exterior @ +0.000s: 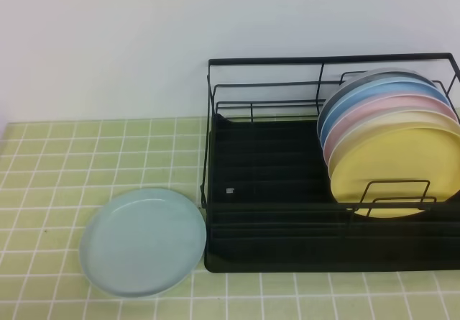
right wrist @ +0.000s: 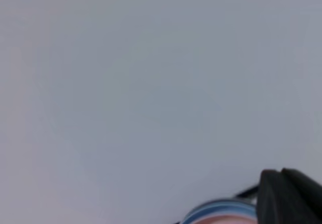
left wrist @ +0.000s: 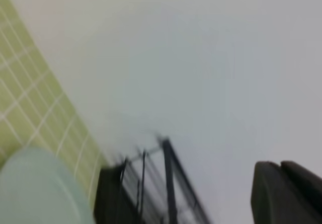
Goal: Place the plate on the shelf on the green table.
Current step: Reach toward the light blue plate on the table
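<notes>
Item: the plate (exterior: 143, 241), pale mint, lies flat on the green table (exterior: 50, 169) near its front edge, its right rim just beside the left front corner of the shelf (exterior: 266, 190); whether the two touch I cannot tell. Nothing of mine holds it. Shelf: black wire frame, ribbed tray, left and middle bare; along its right end stand five plates on edge, leaning, the yellow plate (exterior: 395, 169) foremost, then cream, pink, blue and grey behind. My left gripper (left wrist: 287, 194) shows only as a dark edge at the corner of its own wrist view, clenched on nothing, with the plate low at the opposite corner, so I judge it raised and well apart from the table. My right gripper (right wrist: 289, 196) is likewise closed and empty, above the tops of the stacked plates. Hazards, as I judge them: the plate is low-rimmed and smooth and lies flat on tile, so clenched fingers could skid across it or push it against the shelf; a lift close beside the frame could catch the wire; a careless right arm could knock the leaning stack.
</notes>
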### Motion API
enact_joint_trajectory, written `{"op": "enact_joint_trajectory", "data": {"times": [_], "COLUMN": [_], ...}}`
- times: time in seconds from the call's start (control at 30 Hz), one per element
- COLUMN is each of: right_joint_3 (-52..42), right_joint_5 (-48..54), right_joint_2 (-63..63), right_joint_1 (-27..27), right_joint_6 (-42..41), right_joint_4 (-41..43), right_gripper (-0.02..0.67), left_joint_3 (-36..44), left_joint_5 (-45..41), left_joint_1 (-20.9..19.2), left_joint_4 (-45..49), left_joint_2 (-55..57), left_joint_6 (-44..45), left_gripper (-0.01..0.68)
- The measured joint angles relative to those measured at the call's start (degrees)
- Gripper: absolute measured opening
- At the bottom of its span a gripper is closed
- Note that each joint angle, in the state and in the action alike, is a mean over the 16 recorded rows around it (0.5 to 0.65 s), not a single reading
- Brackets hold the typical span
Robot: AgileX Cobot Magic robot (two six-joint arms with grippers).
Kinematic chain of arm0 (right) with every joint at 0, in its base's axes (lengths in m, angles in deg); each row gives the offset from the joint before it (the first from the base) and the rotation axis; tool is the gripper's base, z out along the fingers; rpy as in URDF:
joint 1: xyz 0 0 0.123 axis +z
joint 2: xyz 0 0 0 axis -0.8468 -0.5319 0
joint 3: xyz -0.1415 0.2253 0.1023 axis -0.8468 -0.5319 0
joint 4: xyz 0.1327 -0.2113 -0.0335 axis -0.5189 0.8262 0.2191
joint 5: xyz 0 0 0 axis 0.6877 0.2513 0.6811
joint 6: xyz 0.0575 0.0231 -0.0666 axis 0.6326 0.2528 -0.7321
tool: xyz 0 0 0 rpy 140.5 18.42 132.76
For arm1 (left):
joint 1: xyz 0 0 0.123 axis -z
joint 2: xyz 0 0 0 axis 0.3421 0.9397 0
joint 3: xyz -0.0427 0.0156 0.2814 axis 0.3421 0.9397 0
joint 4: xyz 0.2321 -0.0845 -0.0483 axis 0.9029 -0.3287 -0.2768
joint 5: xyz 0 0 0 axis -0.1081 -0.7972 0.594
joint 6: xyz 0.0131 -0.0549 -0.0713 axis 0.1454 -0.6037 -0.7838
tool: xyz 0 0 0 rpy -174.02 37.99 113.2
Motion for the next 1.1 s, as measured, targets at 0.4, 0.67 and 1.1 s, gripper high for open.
{"op": "enact_joint_trajectory", "data": {"times": [0.4,0.67,1.1], "right_joint_3": [17.4,26.6,29.9], "right_joint_5": [13.6,32.8,53.0], "right_joint_2": [-4.7,-14.1,-30.5], "right_joint_1": [0.0,0.0,0.0], "right_joint_6": [-12.5,-19.4,-21.1], "right_joint_4": [6.5,7.3,7.9], "right_gripper": [-0.004,-0.004,-0.004], "left_joint_3": [-8.7,-14.9,-28.3], "left_joint_5": [-11.1,-12.3,-20.7], "left_joint_1": [0.0,0.0,-0.9], "left_joint_4": [3.4,11.3,21.2], "left_joint_2": [4.4,19.1,51.5], "left_joint_6": [22.4,25.0,26.8], "left_gripper": [0.0,0.0,0.0]}}
